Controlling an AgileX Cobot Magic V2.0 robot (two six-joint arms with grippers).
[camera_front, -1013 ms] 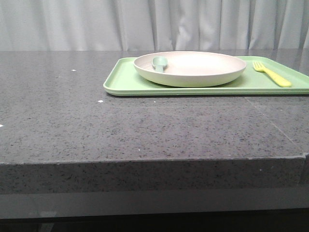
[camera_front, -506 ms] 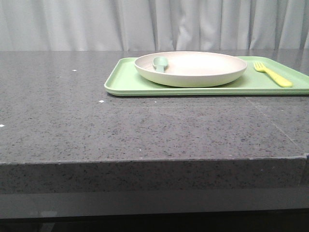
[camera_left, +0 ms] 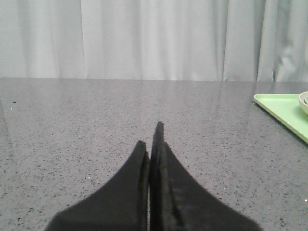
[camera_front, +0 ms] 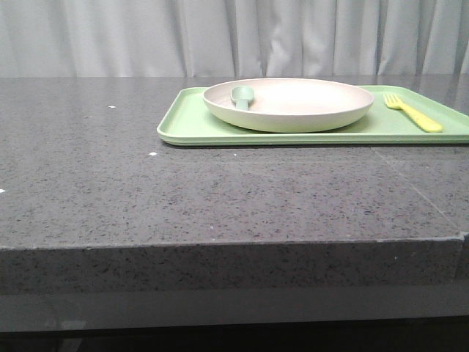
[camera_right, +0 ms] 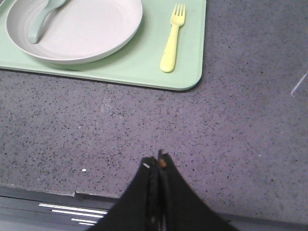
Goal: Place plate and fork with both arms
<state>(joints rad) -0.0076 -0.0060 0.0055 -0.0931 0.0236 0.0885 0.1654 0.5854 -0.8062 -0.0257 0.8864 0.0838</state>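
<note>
The cream-beige plate (camera_front: 288, 103) sits on a light-green tray (camera_front: 198, 128) at the back right of the table, with a grey-green spoon (camera_front: 241, 96) lying in it. The pale-yellow fork (camera_front: 412, 111) lies on the tray to the right of the plate. The right wrist view shows the plate (camera_right: 86, 29), spoon (camera_right: 41, 21), fork (camera_right: 172, 38) and tray (camera_right: 144, 67). My right gripper (camera_right: 156, 163) is shut and empty over the table's front edge, well short of the tray. My left gripper (camera_left: 150, 137) is shut and empty over bare table; the tray's corner (camera_left: 281, 108) is off to its side.
The dark speckled stone table (camera_front: 146, 191) ends in a front edge (camera_front: 220, 246) with a chipped corner at the right. A grey curtain (camera_front: 146, 37) hangs behind the table. Neither arm shows in the front view.
</note>
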